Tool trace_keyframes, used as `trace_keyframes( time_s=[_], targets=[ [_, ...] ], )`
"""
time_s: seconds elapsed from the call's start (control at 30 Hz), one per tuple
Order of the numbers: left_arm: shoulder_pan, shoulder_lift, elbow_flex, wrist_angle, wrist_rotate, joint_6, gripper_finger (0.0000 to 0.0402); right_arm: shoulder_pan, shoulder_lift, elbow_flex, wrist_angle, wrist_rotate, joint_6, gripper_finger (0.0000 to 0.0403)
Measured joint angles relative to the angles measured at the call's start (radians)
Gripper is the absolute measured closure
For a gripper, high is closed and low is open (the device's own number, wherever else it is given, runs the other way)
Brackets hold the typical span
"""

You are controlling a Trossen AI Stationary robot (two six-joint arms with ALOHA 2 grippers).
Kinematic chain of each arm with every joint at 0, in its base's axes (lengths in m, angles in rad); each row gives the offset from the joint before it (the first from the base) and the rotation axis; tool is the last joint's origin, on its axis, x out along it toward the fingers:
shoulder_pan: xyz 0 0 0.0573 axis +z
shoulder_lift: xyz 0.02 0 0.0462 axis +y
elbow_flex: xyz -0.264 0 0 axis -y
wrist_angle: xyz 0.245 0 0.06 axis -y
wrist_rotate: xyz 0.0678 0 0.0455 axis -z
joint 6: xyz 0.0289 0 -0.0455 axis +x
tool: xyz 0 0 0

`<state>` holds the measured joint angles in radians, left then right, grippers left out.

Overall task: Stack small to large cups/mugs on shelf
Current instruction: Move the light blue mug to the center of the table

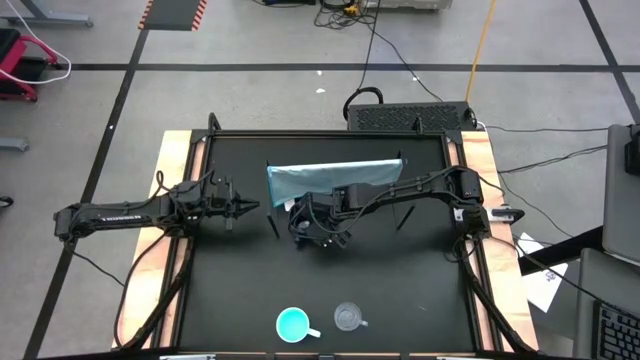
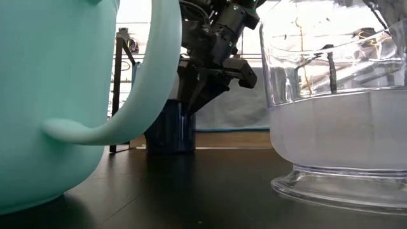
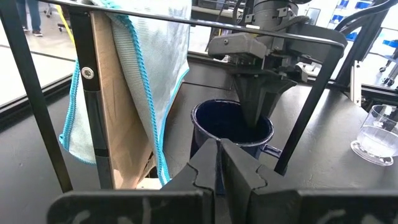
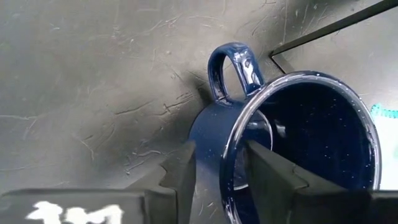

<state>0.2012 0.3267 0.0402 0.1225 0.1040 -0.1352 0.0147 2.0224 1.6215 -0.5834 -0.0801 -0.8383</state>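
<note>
The dark navy mug (image 4: 298, 137) stands upright on its base on the black table, right beside the light blue-grey shelf (image 1: 330, 178). My right gripper (image 4: 221, 162) comes down on it from above, open, with one finger inside the mug and one outside its wall, near the handle (image 4: 233, 68). My left gripper (image 3: 221, 155) waits shut at the table's left, pointing level at the mug (image 3: 230, 127) and touching nothing. The turquoise mug (image 1: 293, 324) and the clear mug (image 1: 348, 318) stand on their bases near the table's front edge. My right gripper straddles the navy mug's rim (image 4: 239, 146) beside the handle, slanting down from above, one finger (image 4: 267, 174) inside and one (image 4: 183, 171) outside. Whether either finger touches the wall I cannot tell. The mug rests upright on the table (image 2: 170, 130).
A thin black frame (image 3: 37, 93) stands around the shelf, whose blue cloth hangs over a wooden board (image 3: 118, 112). In the low view the turquoise mug (image 2: 57, 95) and the clear mug (image 2: 337, 127) fill the foreground. Bare tabletop lies between them and the navy mug.
</note>
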Motion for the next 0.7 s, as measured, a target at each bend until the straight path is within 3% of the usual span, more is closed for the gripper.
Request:
trace_keyframes(
  time_s=[0.3,0.7],
  targets=[
    [0.0,0.0,0.0,0.0,0.0,0.0,0.038,0.0,-0.004,0.0,0.0,0.005,0.0,0.0264],
    [0.0,0.0,0.0,-0.001,0.0,0.0,0.038,0.002,-0.103,0.001,-0.051,0.003,0.052,0.0264]
  ],
)
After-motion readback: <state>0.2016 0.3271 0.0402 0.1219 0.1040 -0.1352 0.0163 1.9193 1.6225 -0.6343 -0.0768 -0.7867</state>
